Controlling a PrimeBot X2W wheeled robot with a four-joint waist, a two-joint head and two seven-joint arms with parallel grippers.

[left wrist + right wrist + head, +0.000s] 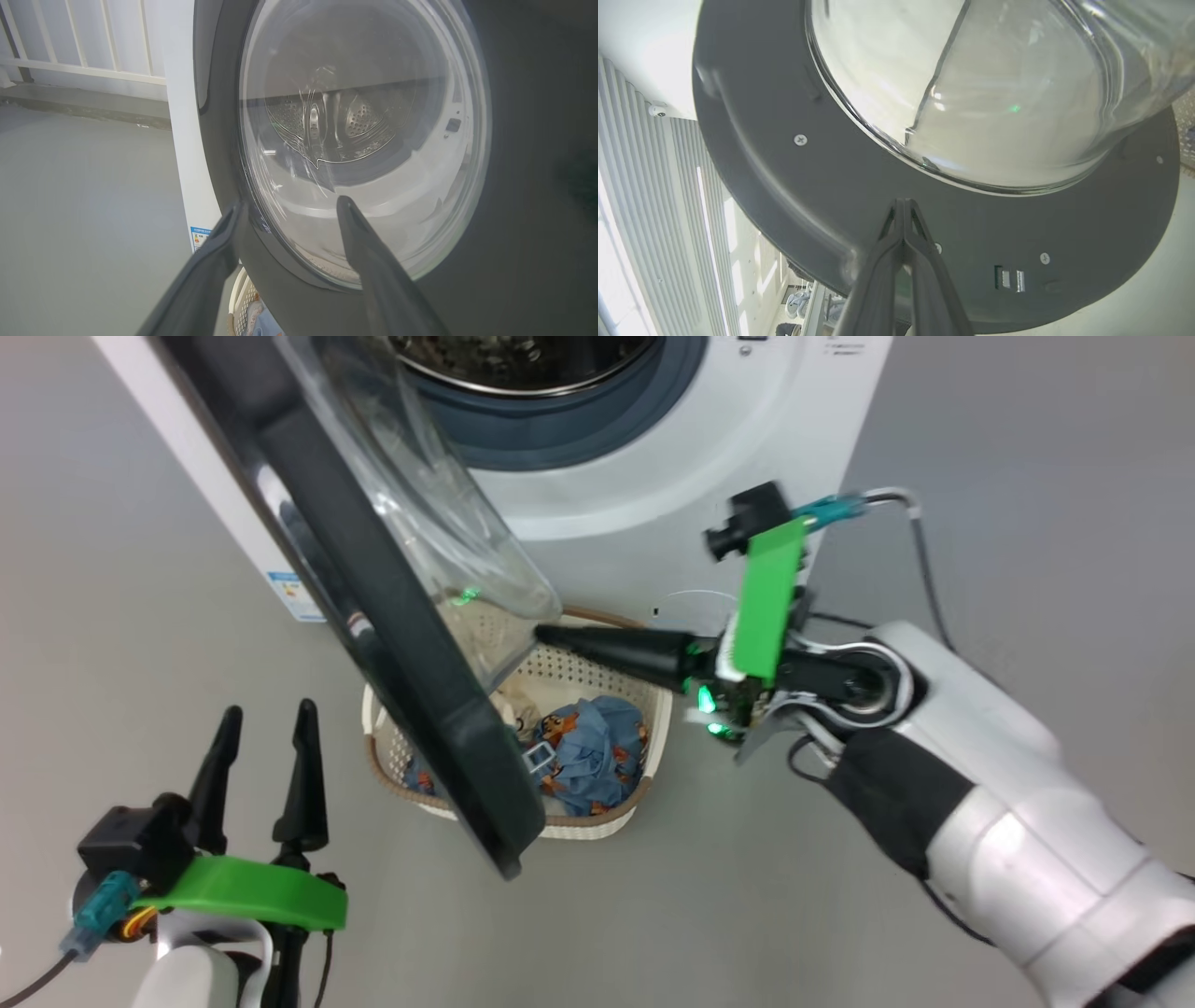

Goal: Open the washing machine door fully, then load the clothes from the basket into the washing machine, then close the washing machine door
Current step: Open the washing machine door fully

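- The washing machine stands white and boxy at the top of the head view. Its steel drum is exposed inside the grey-blue gasket.
- The washing machine door is swung partway out from the front. Its black rim runs diagonally down the head view, and the clear glass bowl bulges toward the machine.
- The basket sits on the grey floor just in front of the machine. The door's lower edge covers its left part in the head view.
- The clothes lie bunched inside the basket, blue fabric with orange print.
- The right gripper has its fingers pressed together with nothing between them. Its tip is at the door's inner face, just under the glass bowl; contact cannot be made out.
- The left gripper has its fingers spread and empty, on the door's outer side and apart from it.
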